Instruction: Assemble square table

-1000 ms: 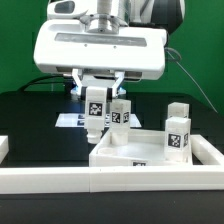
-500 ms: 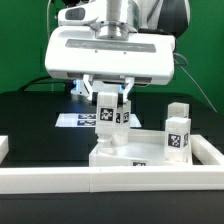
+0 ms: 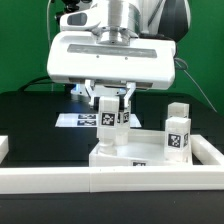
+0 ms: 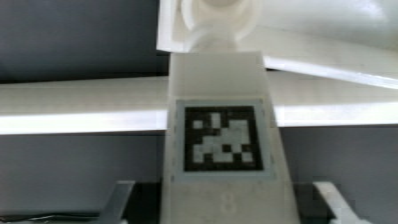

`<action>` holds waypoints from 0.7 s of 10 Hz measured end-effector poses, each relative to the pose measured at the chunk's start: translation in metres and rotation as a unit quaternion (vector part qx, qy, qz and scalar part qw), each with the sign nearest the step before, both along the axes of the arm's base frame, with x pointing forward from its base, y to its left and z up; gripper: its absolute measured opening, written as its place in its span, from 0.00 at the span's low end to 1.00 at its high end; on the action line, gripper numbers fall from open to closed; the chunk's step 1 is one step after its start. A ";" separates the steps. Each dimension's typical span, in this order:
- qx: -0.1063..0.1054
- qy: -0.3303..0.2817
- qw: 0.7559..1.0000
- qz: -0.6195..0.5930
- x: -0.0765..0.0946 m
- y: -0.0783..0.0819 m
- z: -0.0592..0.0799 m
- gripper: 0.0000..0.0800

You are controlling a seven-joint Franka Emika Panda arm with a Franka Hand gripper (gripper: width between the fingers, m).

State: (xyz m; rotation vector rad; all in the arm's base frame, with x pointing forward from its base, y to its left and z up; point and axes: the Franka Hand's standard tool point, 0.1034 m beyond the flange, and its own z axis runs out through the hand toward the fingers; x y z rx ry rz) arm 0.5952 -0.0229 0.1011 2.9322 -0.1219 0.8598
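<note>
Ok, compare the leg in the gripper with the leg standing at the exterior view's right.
The held leg is clamped by the gripper over the slab's corner at the exterior view's left; the free leg stands alone, nothing gripping it. The held leg shows between the fingers; the free leg shows whole. Both are white, upright and tagged.

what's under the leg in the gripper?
The gripper holds a leg upright over a corner of the slab. The wrist view shows the slab's corner just beyond the leg's far end. The joint itself is covered, so contact cannot be told.
</note>
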 end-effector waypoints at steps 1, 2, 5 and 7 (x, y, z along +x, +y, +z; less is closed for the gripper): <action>0.000 0.002 1.000 0.001 -0.002 0.002 -0.001 0.36; 0.000 0.002 1.000 0.002 -0.002 0.002 -0.002 0.36; 0.000 0.003 1.000 0.005 -0.001 0.006 -0.002 0.36; 0.000 0.003 1.000 0.004 -0.001 0.004 -0.002 0.36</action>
